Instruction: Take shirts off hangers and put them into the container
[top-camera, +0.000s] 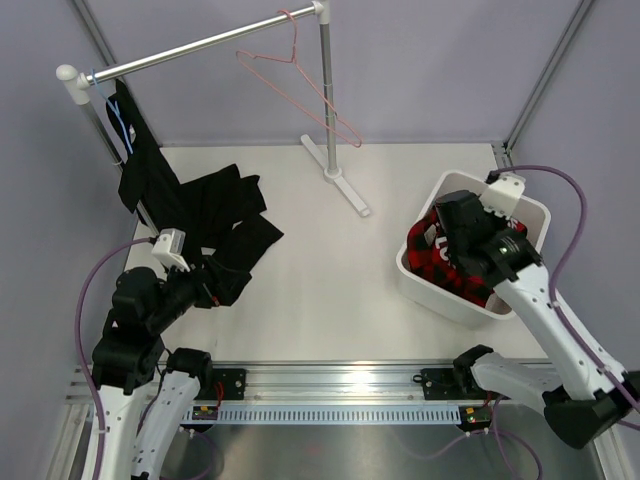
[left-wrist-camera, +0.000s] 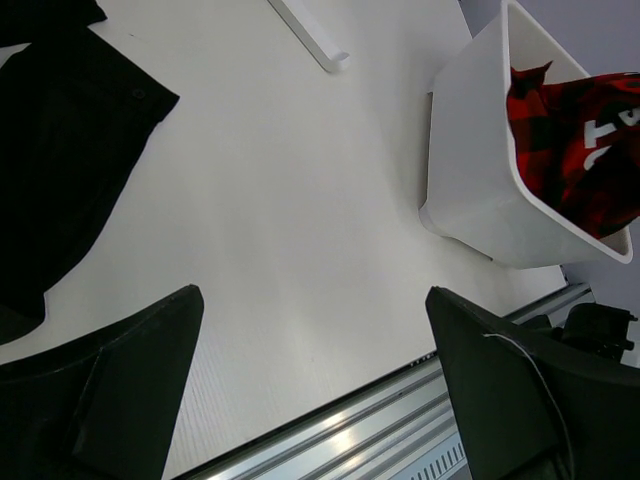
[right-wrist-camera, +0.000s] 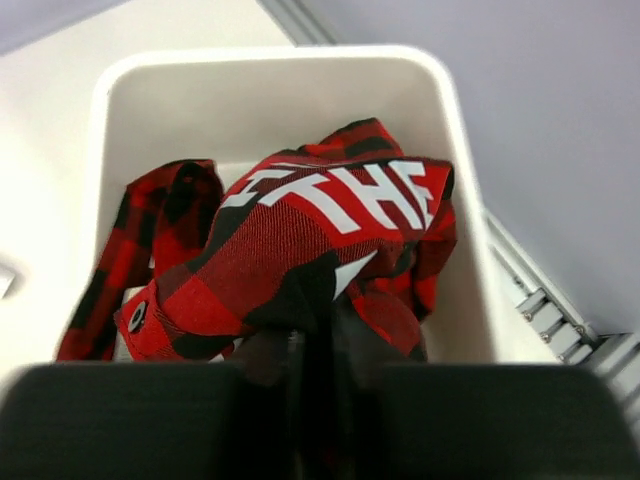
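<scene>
a: where's the plaid shirt (right-wrist-camera: 300, 240)?
b: down in the basket (right-wrist-camera: 270, 60), bunched up, red and black with big white letters facing up. in the right wrist view one sleeve trails along the basket's left wall. the basket stands on the table (top-camera: 330, 250), at its right side.
a: and the right gripper (right-wrist-camera: 312, 365)?
b: right above that heap, inside the basket's rim. its jaws are almost together, with only a thin slit between them. a dark fold of the plaid shirt runs into that slit, so it looks pinched on the cloth.
a: the black shirt (top-camera: 215, 200)?
b: not in the basket. its top hangs from the blue hanger (top-camera: 118, 115) at the left end of the rail (top-camera: 200, 45). the rest spills down onto the table, sleeves spread flat on the left side.
a: left gripper (left-wrist-camera: 312, 300)?
b: well above the table, just beside the near end of the black shirt. jaws spread wide, nothing between them. from its own camera only table shows in the gap, with the black cloth off to the upper left.
a: the pink hanger (top-camera: 300, 70)?
b: bare, hooked on the rail near its right end, next to the upright post (top-camera: 326, 90), hanging tilted.
</scene>
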